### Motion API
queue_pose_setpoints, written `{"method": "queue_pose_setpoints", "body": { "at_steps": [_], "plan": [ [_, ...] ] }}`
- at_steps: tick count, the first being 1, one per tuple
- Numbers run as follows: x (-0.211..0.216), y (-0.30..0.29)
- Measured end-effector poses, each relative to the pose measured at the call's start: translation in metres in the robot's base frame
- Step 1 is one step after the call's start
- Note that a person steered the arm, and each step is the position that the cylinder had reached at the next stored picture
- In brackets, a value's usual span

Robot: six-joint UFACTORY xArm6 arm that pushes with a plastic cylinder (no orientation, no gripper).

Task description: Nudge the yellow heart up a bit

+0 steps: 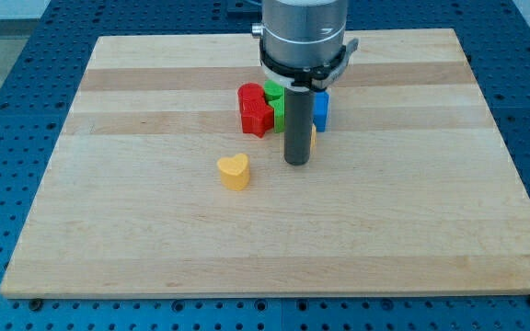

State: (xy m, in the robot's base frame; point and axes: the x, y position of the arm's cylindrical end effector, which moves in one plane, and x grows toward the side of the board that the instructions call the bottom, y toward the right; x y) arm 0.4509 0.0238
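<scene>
While the pale wooden board (274,230) fills most of the view, my tip (298,163) rests on it just above the board's middle, at the lower end of a straight dark rod (298,124) that hangs from the arm's grey round housing (304,37) at the view's top. With no jaws on this rod, it grasps nothing; the tip stands free on the bare wood.

The yellow heart-shaped block (234,171) lies alone to the view's left of my tip and slightly lower, apart from it with clear wood between them. It touches no other block.

Above the tip sits a tight cluster. Two red blocks (254,109), shape hard to make out, stand at the cluster's left side. Green blocks (273,95) sit just to their right, partly hidden behind the rod. One blue block (320,110) stands at the rod's right, and a sliver of an orange-yellow block (313,138) peeks out just beside the rod near its tip; whether they touch I cannot tell.

Around the board runs a blue perforated table surface (7,92).
</scene>
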Motion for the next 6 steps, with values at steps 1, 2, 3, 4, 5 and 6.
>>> {"method": "queue_pose_setpoints", "body": {
  "at_steps": [1,2,3,4,5,6],
  "plan": [
    [0.017,0.0],
    [0.065,-0.011],
    [0.086,-0.056],
    [0.085,-0.103],
    [0.074,-0.113],
    [0.052,-0.103]
  ]
}}
